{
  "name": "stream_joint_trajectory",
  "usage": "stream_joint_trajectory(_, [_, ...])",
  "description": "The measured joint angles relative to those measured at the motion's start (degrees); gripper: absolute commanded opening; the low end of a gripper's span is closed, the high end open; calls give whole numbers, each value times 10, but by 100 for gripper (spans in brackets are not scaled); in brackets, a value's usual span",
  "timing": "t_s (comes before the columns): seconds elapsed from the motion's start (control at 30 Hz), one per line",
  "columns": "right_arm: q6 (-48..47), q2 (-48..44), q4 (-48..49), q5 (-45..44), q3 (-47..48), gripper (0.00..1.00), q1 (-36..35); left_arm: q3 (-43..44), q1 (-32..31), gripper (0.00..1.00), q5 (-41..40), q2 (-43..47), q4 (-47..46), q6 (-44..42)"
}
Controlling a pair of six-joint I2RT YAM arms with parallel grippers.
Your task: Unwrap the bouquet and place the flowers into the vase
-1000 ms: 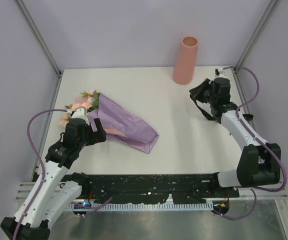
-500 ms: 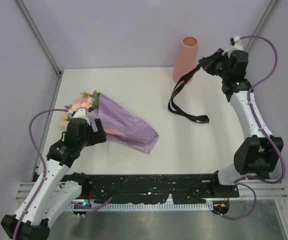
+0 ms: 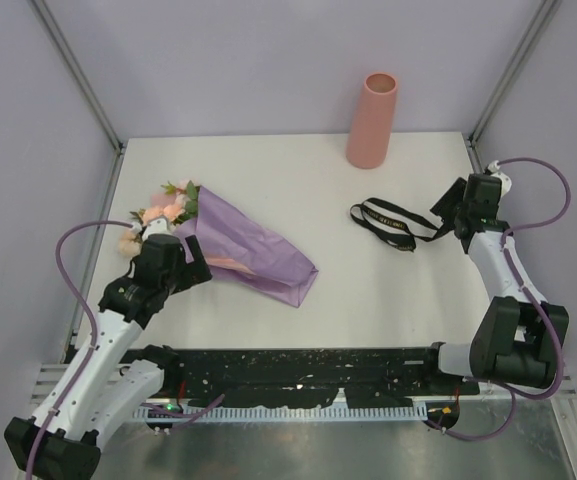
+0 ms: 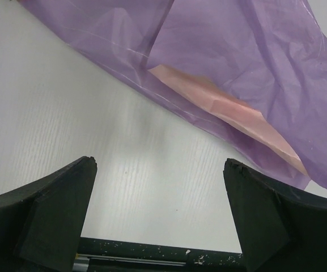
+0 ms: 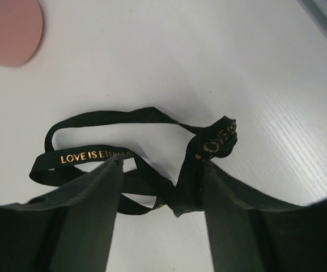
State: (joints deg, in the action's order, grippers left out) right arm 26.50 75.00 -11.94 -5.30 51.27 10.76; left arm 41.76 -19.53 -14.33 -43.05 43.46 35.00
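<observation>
The job is barely past its first step. The cone-shaped bouquet (image 3: 243, 245) in crinkled purple wrapping paper lies on its side well to the left of the vase and nearer the arms. Its paper is closed around the stems, and a pink inner sheet (image 4: 231, 110) shows at a fold. The tall, tapered, matte salmon-pink vase (image 3: 372, 120) stands upright at the far edge, with nothing in it that I can see. The thin black ribbon with gold lettering (image 3: 388, 222) is off the bundle and lies in loose loops in front of the vase, a little to its right. The small pale pink and peach flowers (image 3: 163, 210) poke out of the cone's wide end, the point farthest from the vase.

What is left, in my judgement, is nearly everything: opening the paper, freeing the stems, and standing them in the vase.

The left pincer (image 4: 160, 164) is spread wide and holds nothing, hovering over bare surface at the wrap's near edge, far left of the vase. The right pincer (image 5: 162, 164) sits right of and nearer than the vase. Its fingers are parted, with the ribbon's end running between them; it looks let go rather than pinched.

Pale lavender walls (image 3: 268, 50) close in the space. The flat white tabletop (image 3: 298, 180) is matte and finely ribbed. Grey metal frame posts (image 3: 78, 75) rise at the back corners either side of the vase.
</observation>
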Motion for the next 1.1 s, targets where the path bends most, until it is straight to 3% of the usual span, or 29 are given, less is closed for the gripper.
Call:
stream_joint_trajectory(0.07, [-5,4,-15,1,6,80,-2,0,0,98,-9,-2,6,14])
stream_joint_trajectory(0.37, [-52,6,-121,-36,67,93,-63,-22,24,97,-15,22,4,67])
stream_joint_trajectory(0.63, [-83,-6,-169,-80,99,90,-141,-37,139,98,44,23,6,75])
stream_joint_trajectory(0.87, [-144,-49,-9,-52,41,84,-320,-37,245,99,90,31,12,76])
stream_joint_trajectory(1.1, [-184,12,176,72,-11,89,-452,-45,263,100,97,13,30,85])
